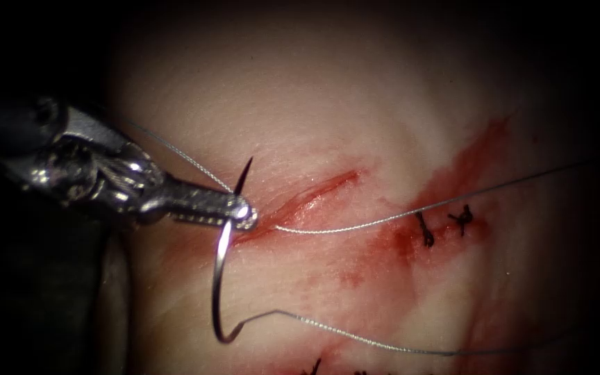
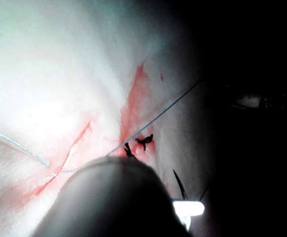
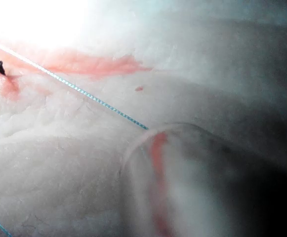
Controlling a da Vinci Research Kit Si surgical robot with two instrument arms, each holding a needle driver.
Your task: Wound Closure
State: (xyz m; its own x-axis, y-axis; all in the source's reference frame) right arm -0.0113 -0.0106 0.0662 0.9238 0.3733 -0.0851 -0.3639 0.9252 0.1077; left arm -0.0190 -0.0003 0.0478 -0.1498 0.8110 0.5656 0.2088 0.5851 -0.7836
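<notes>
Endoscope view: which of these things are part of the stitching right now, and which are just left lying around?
In use:
- left tool, shut on the needle near its pointed end, at the cut's left end
- thread
- cut in the tissue

Lying about:
- dark knotted stitches to the right
- red fluid

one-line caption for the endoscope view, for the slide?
Left tool grips the curved needle near its tip at the cut's left end; thread trails across the tissue.

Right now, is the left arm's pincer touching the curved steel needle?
Touching. In the endoscope view the left pincer is shut on the curved steel needle near its pointed end, at the left end of the red cut; the needle's curve hangs free.
</notes>
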